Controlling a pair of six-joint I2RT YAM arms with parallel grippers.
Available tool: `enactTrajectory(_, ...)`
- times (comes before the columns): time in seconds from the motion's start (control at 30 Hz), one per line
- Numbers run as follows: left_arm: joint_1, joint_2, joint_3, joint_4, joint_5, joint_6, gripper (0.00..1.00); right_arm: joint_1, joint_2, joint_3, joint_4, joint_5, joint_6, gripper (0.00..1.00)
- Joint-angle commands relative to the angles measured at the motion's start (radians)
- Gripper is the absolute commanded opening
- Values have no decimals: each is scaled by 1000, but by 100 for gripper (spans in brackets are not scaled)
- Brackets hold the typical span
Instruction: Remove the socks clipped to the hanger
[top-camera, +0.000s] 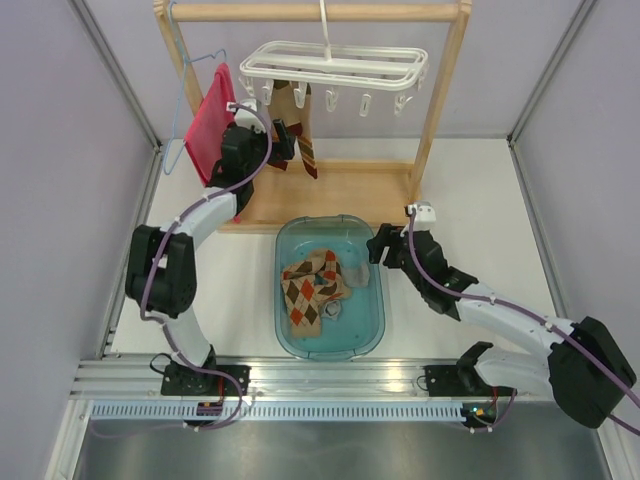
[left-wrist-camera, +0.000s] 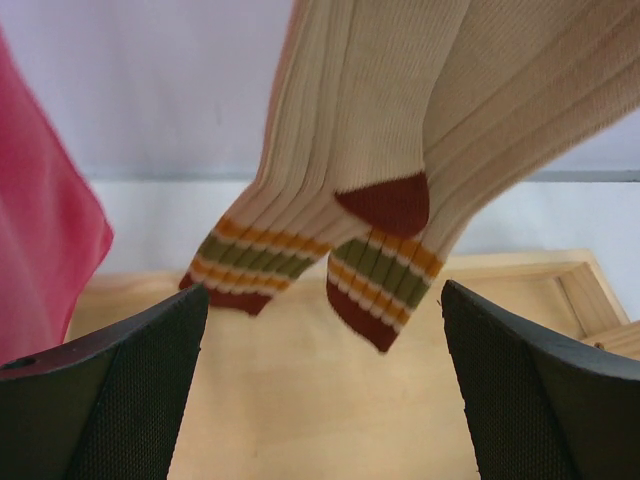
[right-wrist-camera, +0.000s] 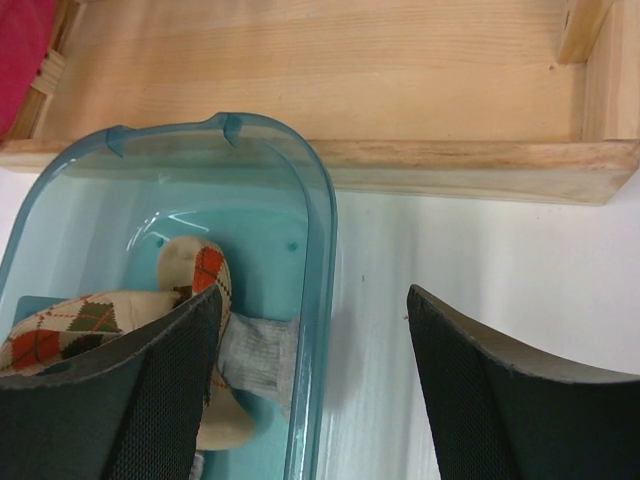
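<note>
The white hanger (top-camera: 335, 63) hangs by its hook from the wooden rack's top bar. Two cream ribbed socks (top-camera: 300, 112) with striped cuffs dangle from its left clips. In the left wrist view these socks (left-wrist-camera: 380, 150) hang just ahead of and above my left gripper (left-wrist-camera: 325, 385), which is open with nothing between its fingers. From above, the left gripper (top-camera: 283, 140) sits right beside the hanging socks. Several more socks (top-camera: 315, 285), argyle and grey, lie in the teal bin. My right gripper (right-wrist-camera: 315, 390) is open and empty over the bin's right rim (right-wrist-camera: 322, 230).
A pink cloth (top-camera: 208, 125) on a blue wire hanger (top-camera: 183, 90) hangs left of my left arm, and shows at the left edge of its wrist view (left-wrist-camera: 45, 260). The wooden rack's base (top-camera: 340, 195) lies behind the teal bin (top-camera: 381, 300). An upright post (top-camera: 440, 100) stands at the right.
</note>
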Motion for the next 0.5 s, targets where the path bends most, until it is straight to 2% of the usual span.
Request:
enactTrajectory(0.0,18,83,131,129,78,85,100,-11,50,21,66,-35,-19,78)
enactTrajectory(0.33,46,275,313,194,134,99,99,-25,164,83,101,-75,-36,78)
enactTrajectory(0.47,46,299,321,214,102,104,61,-25,205,96,115,-87,-38,77)
